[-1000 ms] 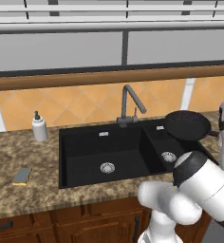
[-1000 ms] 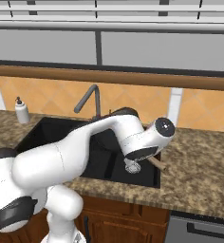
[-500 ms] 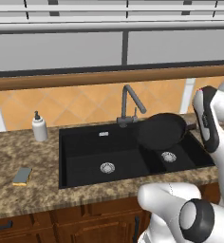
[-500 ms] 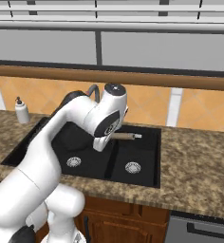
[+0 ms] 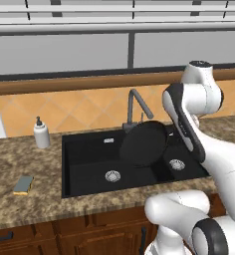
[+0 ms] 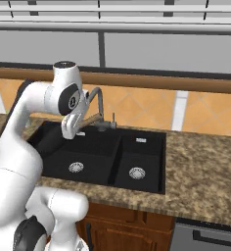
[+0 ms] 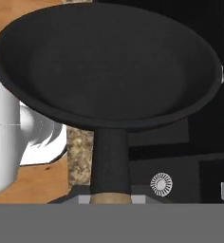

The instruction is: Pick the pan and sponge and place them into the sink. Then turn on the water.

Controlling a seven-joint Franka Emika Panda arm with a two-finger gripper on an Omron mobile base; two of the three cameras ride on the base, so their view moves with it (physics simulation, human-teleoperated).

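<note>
the gripper (image 6: 72,128) is shut tight on the handle of the pan (image 5: 144,143), so the pan hangs tipped up over the sink (image 5: 84,172), ready to go down. the sponge (image 5: 23,184) waits on the tabletop (image 5: 20,209), far left of the sink.

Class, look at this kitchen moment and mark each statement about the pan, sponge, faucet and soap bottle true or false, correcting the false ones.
1. The pan is held up over the sink. True.
2. The sponge lies in the wide basin. False: it lies on the counter, left of the sink.
3. Water runs from the faucet. False: no stream shows.
4. The soap bottle stands upright on the counter. True.
</note>
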